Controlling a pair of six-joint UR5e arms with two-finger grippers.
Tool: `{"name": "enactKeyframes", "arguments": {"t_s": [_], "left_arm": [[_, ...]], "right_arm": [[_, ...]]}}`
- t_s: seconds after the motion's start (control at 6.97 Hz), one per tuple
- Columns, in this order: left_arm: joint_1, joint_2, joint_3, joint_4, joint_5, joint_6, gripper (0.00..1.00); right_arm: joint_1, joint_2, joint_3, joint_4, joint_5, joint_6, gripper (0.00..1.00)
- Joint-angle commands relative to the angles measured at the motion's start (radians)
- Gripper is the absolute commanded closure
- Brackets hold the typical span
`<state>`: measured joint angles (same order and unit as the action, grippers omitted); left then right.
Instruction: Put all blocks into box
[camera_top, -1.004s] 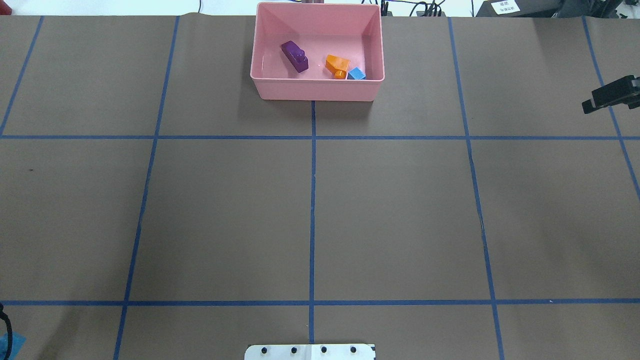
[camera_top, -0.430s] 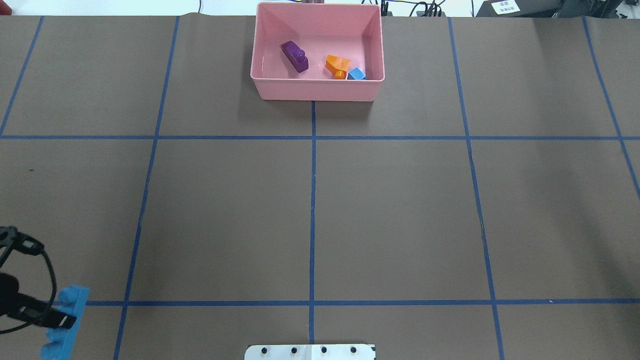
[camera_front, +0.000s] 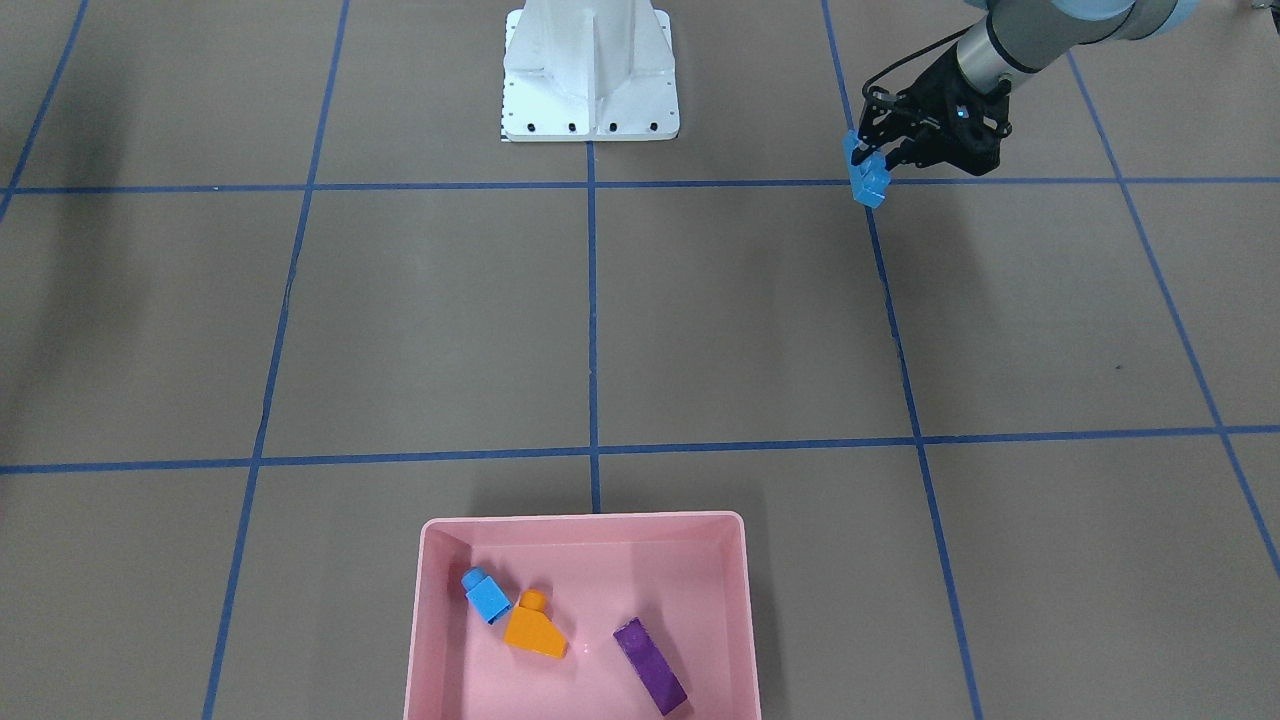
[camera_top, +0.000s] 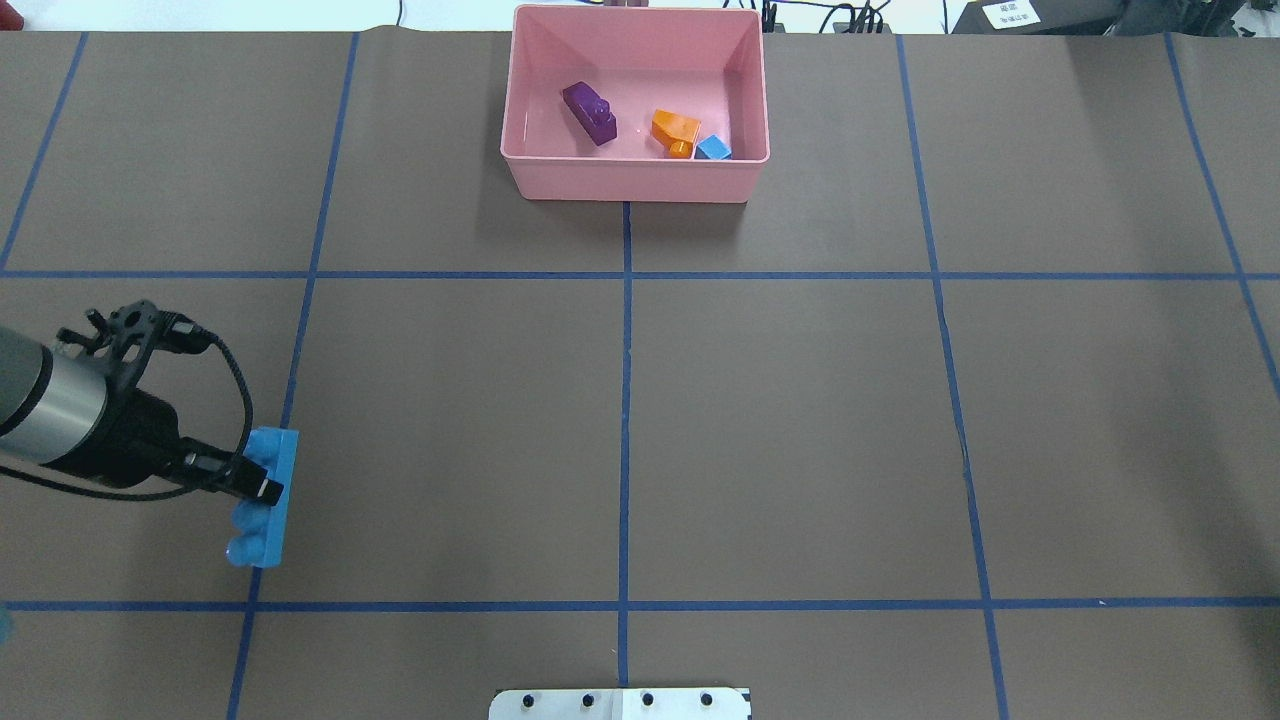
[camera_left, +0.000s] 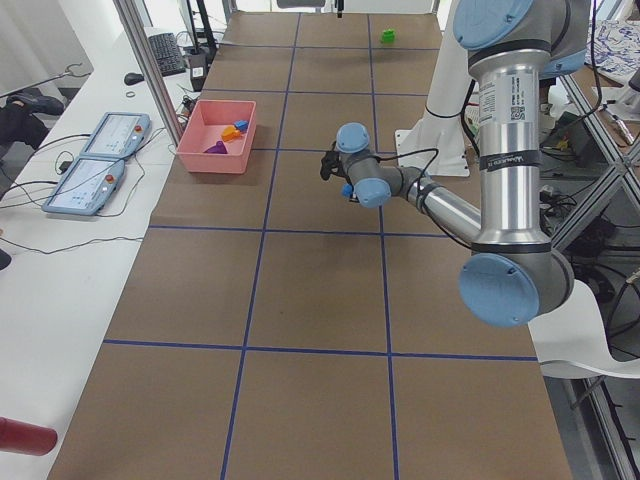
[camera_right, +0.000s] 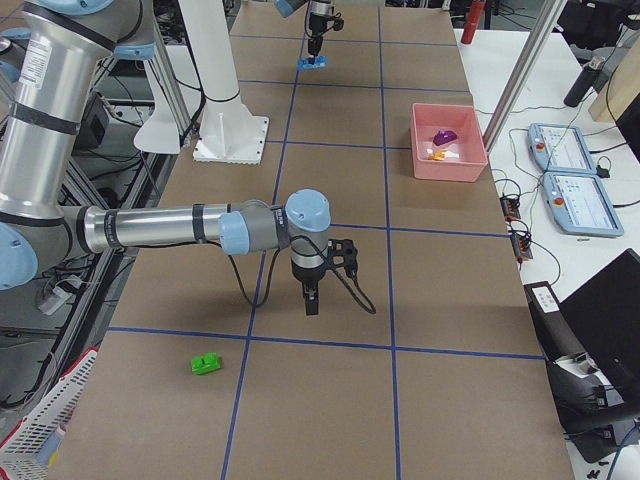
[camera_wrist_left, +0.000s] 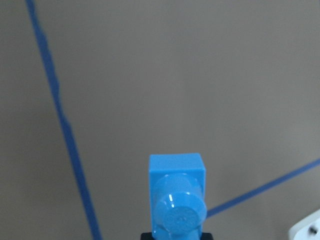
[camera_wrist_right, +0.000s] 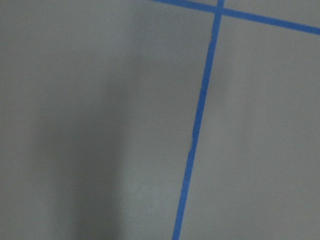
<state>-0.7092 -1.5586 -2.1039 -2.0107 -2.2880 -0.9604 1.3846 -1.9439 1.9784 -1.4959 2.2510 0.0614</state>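
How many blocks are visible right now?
5. The box holds the purple block, orange block and small blue block; the left gripper grips the long blue block; the green block lies on the table.

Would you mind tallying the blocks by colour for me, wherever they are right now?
Blue: 2 (small blue block in the pink box, long blue block in the left gripper)
Orange: 1 (orange block, in the box)
Purple: 1 (purple block, in the box)
Green: 1 (green block, on the table)
Total: 5
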Motion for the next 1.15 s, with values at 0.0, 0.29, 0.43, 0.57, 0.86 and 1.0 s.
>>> {"name": "enactKeyframes", "arguments": {"t_s": [0.0, 0.29, 0.43, 0.57, 0.86, 1.0], "left_arm": [[-0.059, -0.147, 0.031, 0.090, -0.031, 0.000, 1.00], [-0.059, -0.193, 0.067, 0.089, -0.030, -0.001, 1.00], [-0.059, -0.207, 0.068, 0.090, -0.030, -0.011, 1.00], [-0.058, -0.237, 0.079, 0.089, -0.030, -0.046, 1.00], [-0.058, -0.258, 0.107, 0.090, -0.025, -0.050, 1.00], [-0.058, -0.261, 0.107, 0.090, -0.025, -0.050, 1.00]], "right_arm": [[-0.034, -0.088, -0.019, 0.006, -0.013, -0.093, 0.00], [-0.117, -0.130, -0.038, 0.022, -0.036, -0.086, 0.00], [-0.152, -0.153, -0.105, 0.107, -0.037, -0.089, 0.00], [-0.195, -0.180, -0.168, 0.232, -0.036, -0.083, 0.00], [-0.236, -0.217, -0.184, 0.278, -0.018, -0.074, 0.00], [-0.251, -0.234, -0.185, 0.284, -0.001, -0.074, 0.00]]}}
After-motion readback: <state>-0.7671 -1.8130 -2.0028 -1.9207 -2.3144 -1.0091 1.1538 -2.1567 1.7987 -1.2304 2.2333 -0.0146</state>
